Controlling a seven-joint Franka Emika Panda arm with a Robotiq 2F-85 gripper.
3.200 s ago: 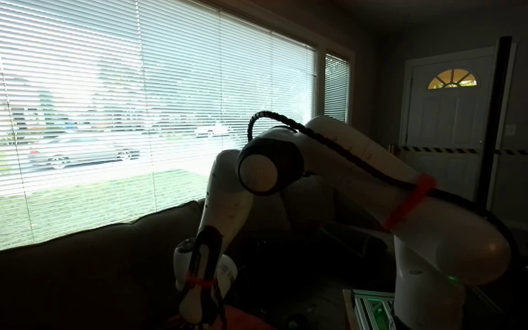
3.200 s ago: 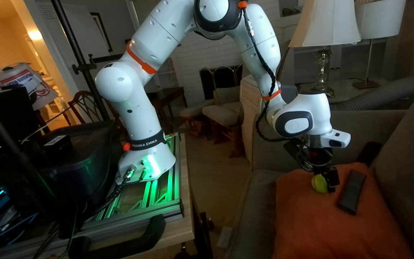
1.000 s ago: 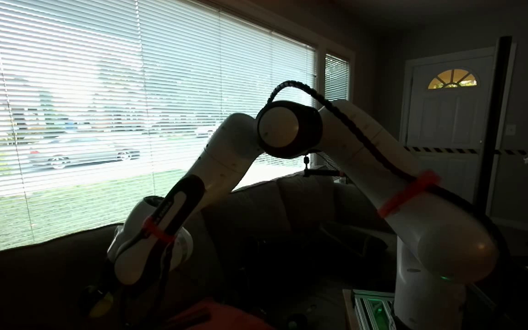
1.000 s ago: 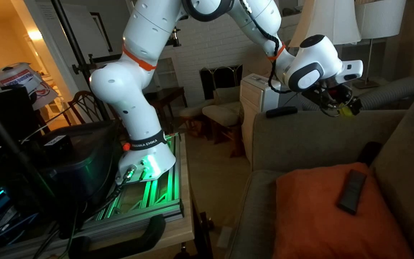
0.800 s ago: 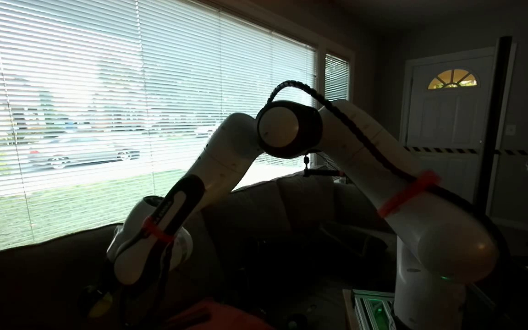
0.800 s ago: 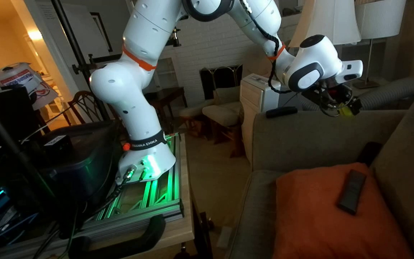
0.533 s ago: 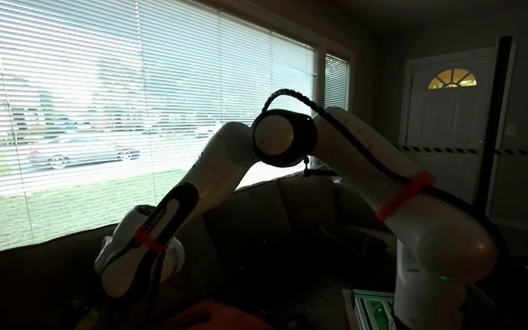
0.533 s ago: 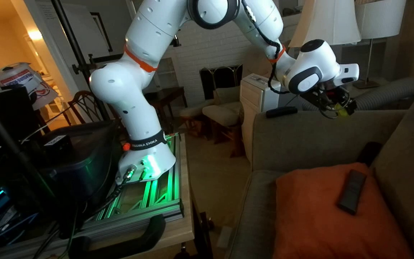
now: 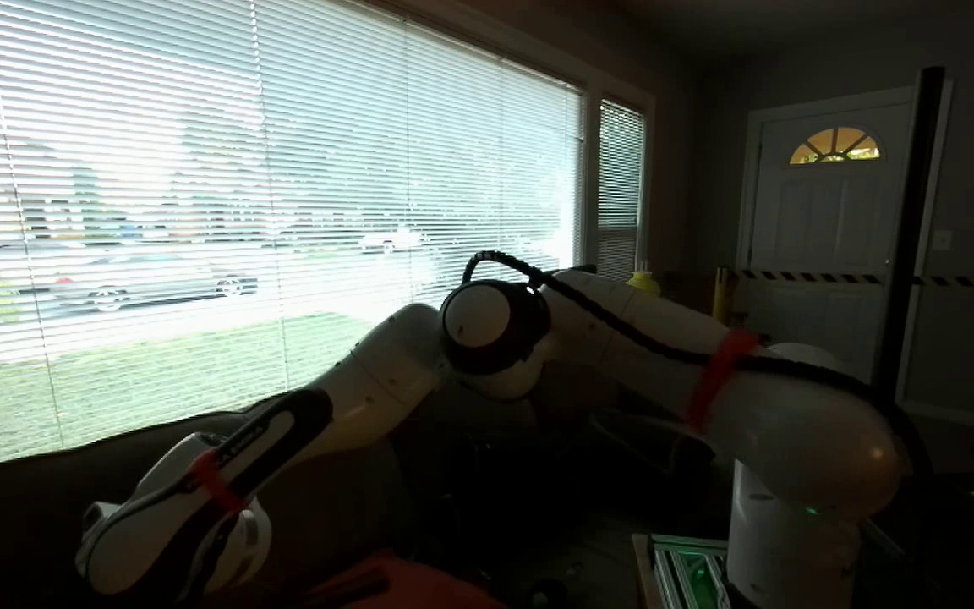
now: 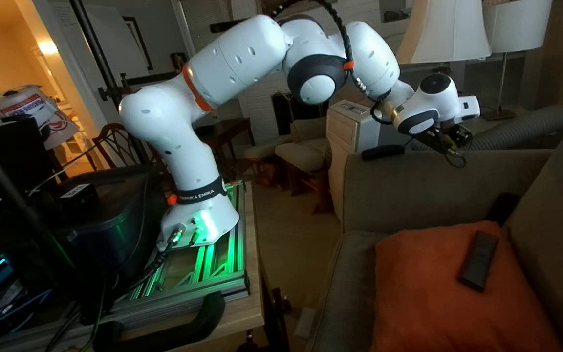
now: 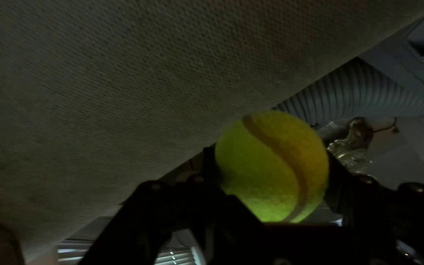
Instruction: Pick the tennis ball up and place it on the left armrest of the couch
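In the wrist view the yellow-green tennis ball [image 11: 267, 162] sits between both dark fingers of my gripper [image 11: 272, 171], shut on it with a finger against each side. Close beside the ball, pale-brown couch fabric [image 11: 123, 92] fills the upper left; whether they touch I cannot tell. An exterior view has the gripper [image 10: 456, 139] right by the top edge of the couch's left armrest [image 10: 423, 190], tilted outward. The ball is mostly hidden there by gripper and cables. In an exterior view the couch [image 9: 39, 507] is very dark, and the gripper is out of sight below the wrist.
On the couch seat [image 10: 352, 278] lies an orange pillow [image 10: 447, 298] with a dark remote [image 10: 479, 261] on it. A black object [image 10: 383, 152] rests on the armrest's front end. Behind the armrest are a ribbed grey hose [image 10: 530, 127], a lamp [image 10: 443, 34] and a white cabinet [image 10: 352, 127].
From the pillow, my gripper has carried the ball up and across to the armrest. Over the last second the elbow has dropped and the wrist has come down, with the ball still held.
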